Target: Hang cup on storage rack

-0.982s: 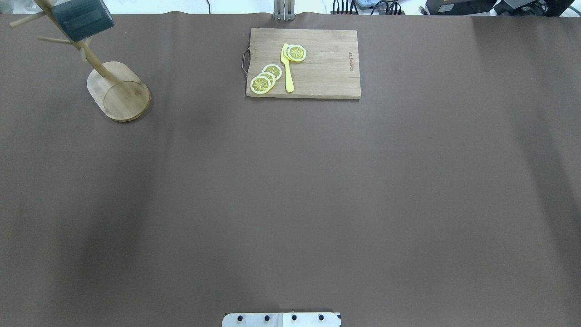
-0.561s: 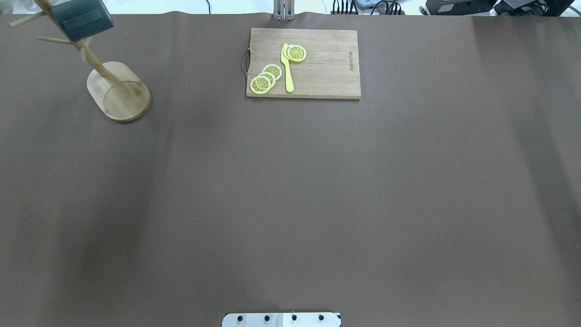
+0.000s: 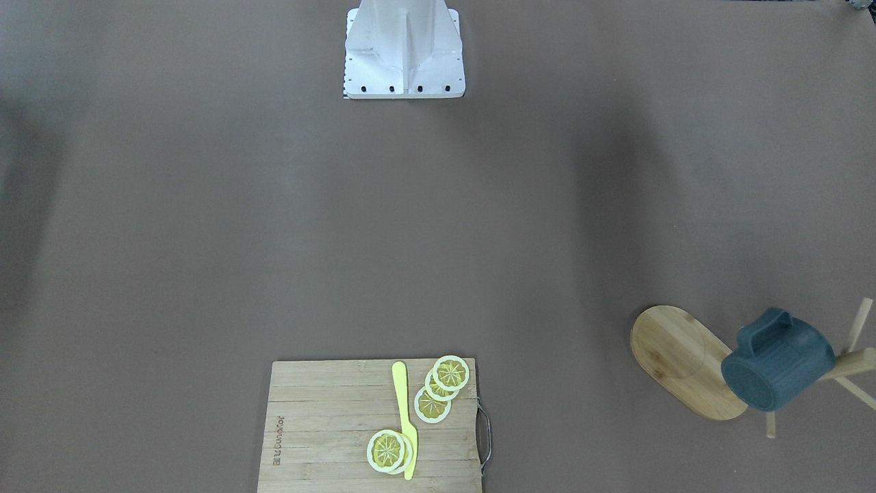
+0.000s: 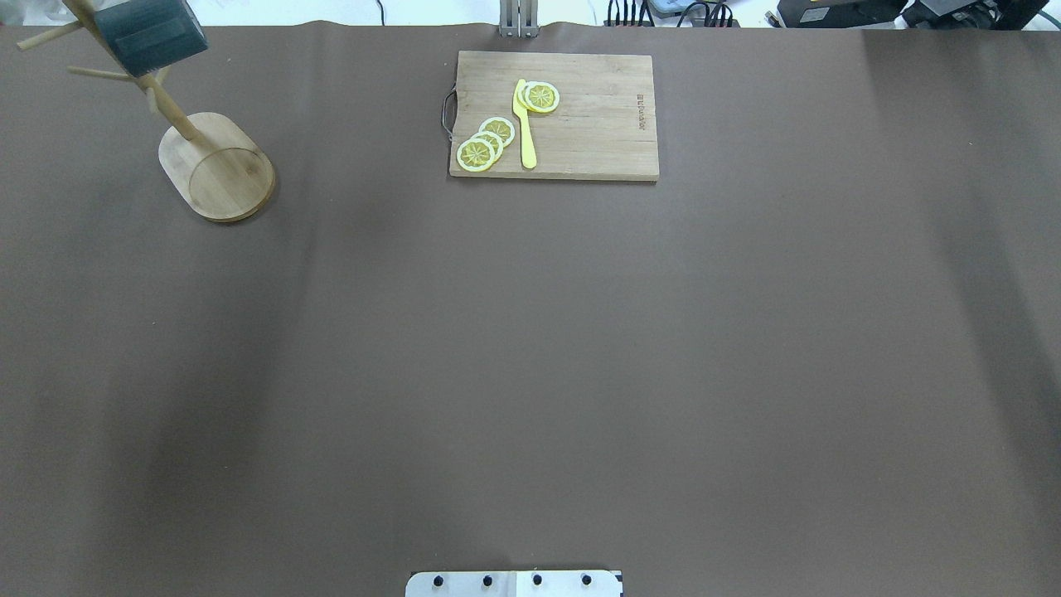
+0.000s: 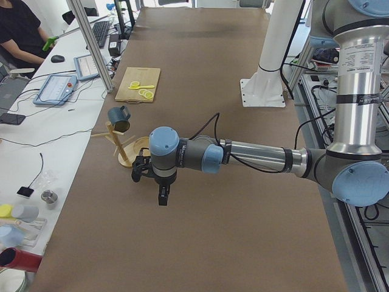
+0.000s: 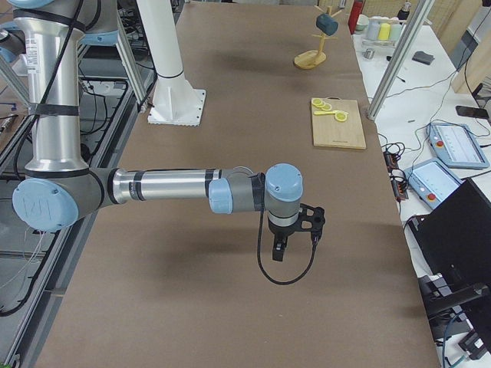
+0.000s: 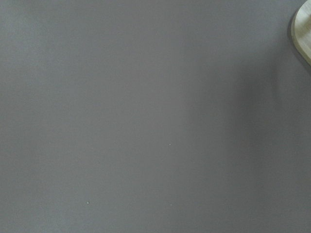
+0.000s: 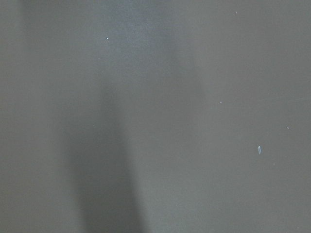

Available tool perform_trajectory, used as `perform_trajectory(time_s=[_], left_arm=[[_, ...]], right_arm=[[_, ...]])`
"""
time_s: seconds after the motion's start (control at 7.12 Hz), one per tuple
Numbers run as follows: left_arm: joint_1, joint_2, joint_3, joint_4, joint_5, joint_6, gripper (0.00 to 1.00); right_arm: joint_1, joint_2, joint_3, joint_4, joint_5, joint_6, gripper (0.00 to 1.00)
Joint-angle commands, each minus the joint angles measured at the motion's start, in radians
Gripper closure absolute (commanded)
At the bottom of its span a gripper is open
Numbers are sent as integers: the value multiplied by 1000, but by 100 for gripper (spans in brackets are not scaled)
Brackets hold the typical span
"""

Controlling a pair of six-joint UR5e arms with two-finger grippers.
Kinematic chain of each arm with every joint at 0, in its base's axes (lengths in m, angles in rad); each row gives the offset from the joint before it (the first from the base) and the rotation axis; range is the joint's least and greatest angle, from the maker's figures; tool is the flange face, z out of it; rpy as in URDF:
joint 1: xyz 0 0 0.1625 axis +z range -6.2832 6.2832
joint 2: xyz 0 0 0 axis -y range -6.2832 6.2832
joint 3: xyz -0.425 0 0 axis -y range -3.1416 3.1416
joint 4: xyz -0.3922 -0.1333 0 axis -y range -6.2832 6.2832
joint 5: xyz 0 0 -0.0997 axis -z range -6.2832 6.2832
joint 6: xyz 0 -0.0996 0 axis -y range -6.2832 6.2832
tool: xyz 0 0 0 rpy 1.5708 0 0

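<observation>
**Cup on the rack**

From the front, we see the cup (image 3: 777, 370) hanging on a peg of the storage rack (image 3: 674, 356). From the sides, our left gripper (image 5: 163, 196) and right gripper (image 6: 280, 249) hang far off. We cannot tell how wide they are. Let's not bump it.

Probably a lab: robot arm (image 5: 261, 159), teach pendant (image 5: 55, 90)

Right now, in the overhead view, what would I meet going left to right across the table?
storage rack holding the cup → cutting board's metal handle → three lemon slices → yellow knife
</observation>
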Motion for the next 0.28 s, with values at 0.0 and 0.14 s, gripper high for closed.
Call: perform_trajectory(time_s=[0.0, 0.14], left_arm=[[0, -2, 1, 1, 2, 4, 2], [0, -2, 1, 1, 2, 4, 2]], right_arm=[[-5, 1, 0, 0, -1, 0, 0], [-6, 2, 0, 0, -2, 0, 0]])
